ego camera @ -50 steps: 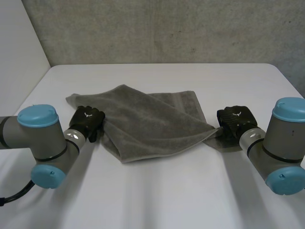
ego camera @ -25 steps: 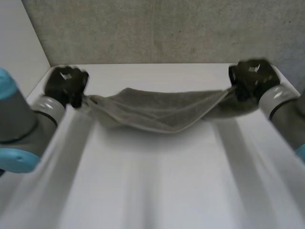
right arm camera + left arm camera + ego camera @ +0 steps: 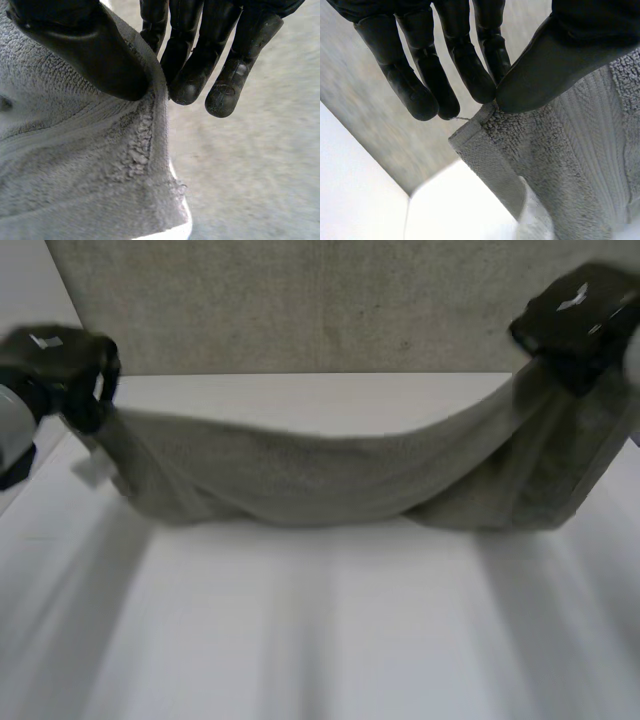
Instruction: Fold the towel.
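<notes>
You have the towel [image 3: 330, 475] strung between both raised hands over the worktop [image 3: 320, 640], sagging in the middle. Your left hand [image 3: 55, 365] pinches one corner between thumb and fingers [image 3: 470, 75]. Your right hand [image 3: 580, 315] pinches the opposite end the same way.

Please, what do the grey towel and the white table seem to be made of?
The towel is probably cotton terry with a matte finish. A looped pile, a flat ribbed band and a hemmed edge show, and it sags softly between the left hand and the right hand. The table has a smooth, plain white top, perhaps laminate or painted board; the look leaves it open.
</notes>
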Controlling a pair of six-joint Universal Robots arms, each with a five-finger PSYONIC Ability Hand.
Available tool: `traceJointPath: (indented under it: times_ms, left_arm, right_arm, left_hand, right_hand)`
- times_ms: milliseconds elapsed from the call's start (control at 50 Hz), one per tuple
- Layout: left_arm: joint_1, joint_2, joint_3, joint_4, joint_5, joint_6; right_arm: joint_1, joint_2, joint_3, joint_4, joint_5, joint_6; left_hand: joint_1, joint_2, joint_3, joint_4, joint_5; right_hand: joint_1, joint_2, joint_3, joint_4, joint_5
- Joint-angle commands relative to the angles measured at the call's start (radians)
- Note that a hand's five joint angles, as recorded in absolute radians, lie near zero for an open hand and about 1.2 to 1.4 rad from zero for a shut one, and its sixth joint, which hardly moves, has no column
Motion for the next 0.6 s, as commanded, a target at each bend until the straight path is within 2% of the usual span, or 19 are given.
traceJointPath:
  times_ms: [20,60,80,120,140,160,180,220,240,280,300,320,340,380,440,560,600]
  left_arm:
    - [-0.02,-0.236,0.107,0.001,-0.013,0.13]
    - [-0.03,-0.337,0.231,0.004,-0.013,0.142]
    - [-0.03,-0.337,0.232,0.004,-0.013,0.142]
    - [-0.037,-0.38,0.31,0.009,-0.013,0.14]
    - [-0.046,-0.417,0.395,0.02,-0.012,0.136]
    - [-0.057,-0.447,0.488,0.048,-0.013,0.131]
    - [-0.057,-0.448,0.489,0.049,-0.013,0.131]
    - [-0.074,-0.481,0.671,0.166,-0.05,0.105]
    - [-0.074,-0.481,0.672,0.167,-0.05,0.105]
    - [-0.076,-0.477,0.767,0.365,-0.154,0.029]
    - [-0.076,-0.477,0.767,0.366,-0.154,0.028]
    - [-0.074,-0.463,0.767,0.471,-0.198,-0.019]
    - [-0.074,-0.463,0.767,0.472,-0.199,-0.019]
    - [-0.071,-0.435,0.753,0.623,-0.226,-0.092]
    - [-0.066,-0.425,0.697,0.618,-0.22,-0.097]
    - [-0.063,-0.423,0.572,0.596,-0.21,-0.094]
    - [-0.053,-0.418,0.45,0.602,-0.187,-0.094]
  right_arm:
    - [0.07,0.214,-0.053,-0.018,0.032,-0.088]
    - [0.109,0.335,-0.158,-0.06,0.075,-0.129]
    - [0.109,0.335,-0.158,-0.061,0.075,-0.129]
    - [0.141,0.439,-0.328,-0.169,0.114,-0.131]
    - [0.141,0.439,-0.329,-0.17,0.115,-0.131]
    - [0.152,0.479,-0.424,-0.262,0.131,-0.129]
    - [0.152,0.479,-0.425,-0.263,0.132,-0.129]
    - [0.179,0.537,-0.598,-0.515,0.142,-0.12]
    - [0.179,0.538,-0.599,-0.516,0.142,-0.12]
    - [0.202,0.551,-0.642,-0.808,0.159,-0.067]
    - [0.202,0.551,-0.642,-0.809,0.159,-0.066]
    - [0.201,0.53,-0.614,-0.929,0.17,-0.009]
    - [0.201,0.53,-0.614,-0.93,0.17,-0.008]
    - [0.195,0.448,-0.536,-1.038,0.179,0.122]
    - [0.178,0.372,-0.466,-0.989,0.171,0.17]
    - [0.178,0.367,-0.401,-0.855,0.133,0.175]
    - [0.179,0.37,-0.346,-0.767,0.089,0.171]
  left_hand:
    - [-0.022,-0.11,-0.137,-0.115,-0.237]
    - [-0.022,-0.11,-0.137,-0.115,-0.237]
    - [-0.022,-0.11,-0.137,-0.115,-0.237]
    - [-0.022,-0.11,-0.137,-0.115,-0.237]
    - [-0.022,-0.11,-0.137,-0.115,-0.237]
    - [-0.022,-0.11,-0.137,-0.115,-0.237]
    - [-0.022,-0.11,-0.137,-0.115,-0.237]
    - [-0.022,-0.11,-0.137,-0.115,-0.237]
    - [-0.022,-0.11,-0.137,-0.115,-0.237]
    - [-0.022,-0.11,-0.137,-0.115,-0.237]
    - [-0.022,-0.11,-0.137,-0.115,-0.237]
    - [-0.022,-0.11,-0.137,-0.115,-0.237]
    - [-0.022,-0.11,-0.137,-0.115,-0.237]
    - [-0.022,-0.11,-0.137,-0.115,-0.237]
    - [-0.022,-0.11,-0.137,-0.115,-0.237]
    - [-0.022,-0.11,-0.137,-0.115,-0.237]
    - [-0.022,-0.11,-0.137,-0.115,-0.237]
  right_hand:
    - [0.082,0.071,0.067,0.059,0.053]
    - [0.082,0.071,0.067,0.059,0.053]
    - [0.082,0.071,0.067,0.059,0.053]
    - [0.082,0.071,0.067,0.059,0.053]
    - [0.082,0.071,0.067,0.059,0.053]
    - [0.082,0.071,0.067,0.059,0.053]
    - [0.082,0.071,0.067,0.059,0.053]
    - [0.082,0.071,0.067,0.059,0.053]
    - [0.082,0.071,0.067,0.059,0.053]
    - [0.082,0.071,0.067,0.059,0.053]
    - [0.082,0.071,0.067,0.059,0.053]
    - [0.082,0.071,0.067,0.059,0.053]
    - [0.082,0.071,0.067,0.059,0.053]
    - [0.082,0.071,0.067,0.059,0.053]
    - [0.082,0.071,0.067,0.059,0.053]
    - [0.082,0.071,0.067,0.059,0.053]
    - [0.082,0.071,0.067,0.059,0.053]
